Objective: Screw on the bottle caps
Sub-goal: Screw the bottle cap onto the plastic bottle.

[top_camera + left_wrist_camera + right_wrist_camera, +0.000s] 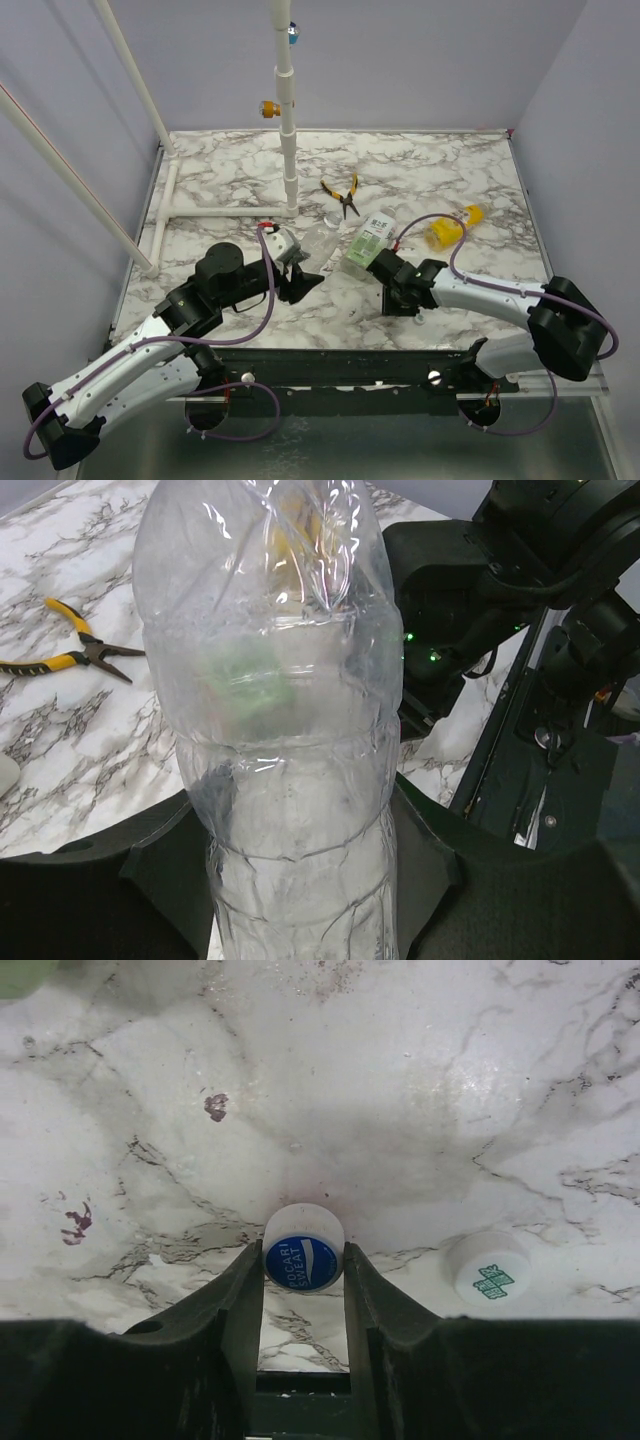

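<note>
1. Far centre: white pole (288,150) stands upright with pliers (343,195) just right of it, so that spot is blocked.
2. Ahead of right arm (480,292): labelled bottle (368,240) and yellow bottle (450,228) lie in the way. Bare table (470,160) behind them.
3. Gap of right gripper (303,1260) is filled by blue cap (303,1250). white cap (487,1270) sits near beside it. Table ahead is open.
4. Gap of left gripper (300,880) is filled by clear bottle (280,680), with the right arm close beside.
</note>
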You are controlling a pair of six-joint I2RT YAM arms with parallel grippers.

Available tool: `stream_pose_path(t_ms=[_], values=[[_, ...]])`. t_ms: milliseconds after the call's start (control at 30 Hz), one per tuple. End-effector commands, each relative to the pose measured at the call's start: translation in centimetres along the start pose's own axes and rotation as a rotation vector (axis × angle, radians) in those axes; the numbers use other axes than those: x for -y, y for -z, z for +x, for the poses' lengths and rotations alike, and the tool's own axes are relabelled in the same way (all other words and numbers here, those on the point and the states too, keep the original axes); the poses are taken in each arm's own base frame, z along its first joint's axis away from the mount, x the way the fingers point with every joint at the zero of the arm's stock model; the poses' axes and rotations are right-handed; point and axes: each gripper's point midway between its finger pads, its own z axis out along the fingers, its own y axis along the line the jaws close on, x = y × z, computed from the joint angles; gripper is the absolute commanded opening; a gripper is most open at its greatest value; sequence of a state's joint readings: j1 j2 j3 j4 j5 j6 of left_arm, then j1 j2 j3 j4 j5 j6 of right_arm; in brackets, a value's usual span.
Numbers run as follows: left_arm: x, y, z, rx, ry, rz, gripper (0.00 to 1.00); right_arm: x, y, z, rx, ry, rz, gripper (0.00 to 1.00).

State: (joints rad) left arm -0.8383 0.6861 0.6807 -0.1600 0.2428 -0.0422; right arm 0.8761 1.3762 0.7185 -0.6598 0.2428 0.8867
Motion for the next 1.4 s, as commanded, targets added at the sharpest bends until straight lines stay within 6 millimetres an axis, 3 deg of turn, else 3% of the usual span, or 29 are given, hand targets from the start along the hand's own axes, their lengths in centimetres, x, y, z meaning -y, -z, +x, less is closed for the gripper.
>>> stream_pose_path(t_ms=[0, 133, 300, 600, 767, 967, 1367], values=[[0.7, 0.1, -1.0, 0.025, -0.038, 0.042, 0.58, -1.9, 2.0, -1.7, 0.036, 0.021, -0.094, 0.29], [0.8, 0.0, -0.3, 0.007, -0.073, 0.059, 0.58, -4.2, 5.5, -5.0, 0.080, 0.022, -0.266, 0.23], [0.7, 0.7, 0.6, -0.008, -0.109, 0.054, 0.55, -6.6, 12.1, -8.9, 0.150, 0.036, -0.551, 0.20], [0.6, 1.9, 2.9, -0.048, -0.168, 0.055, 0.49, -9.9, 23.9, -10.5, 0.230, 0.132, -0.878, 0.20], [0.7, 1.6, 3.8, -0.066, -0.201, 0.072, 0.48, -11.3, 29.0, -10.5, 0.236, 0.193, -1.038, 0.21], [1.1, 1.5, 3.3, -0.055, -0.248, 0.083, 0.47, -12.1, 30.2, -10.0, 0.180, 0.235, -1.099, 0.20], [2.3, 1.1, 3.0, -0.056, -0.328, 0.093, 0.46, -12.3, 29.8, -9.0, 0.089, 0.270, -1.095, 0.20]])
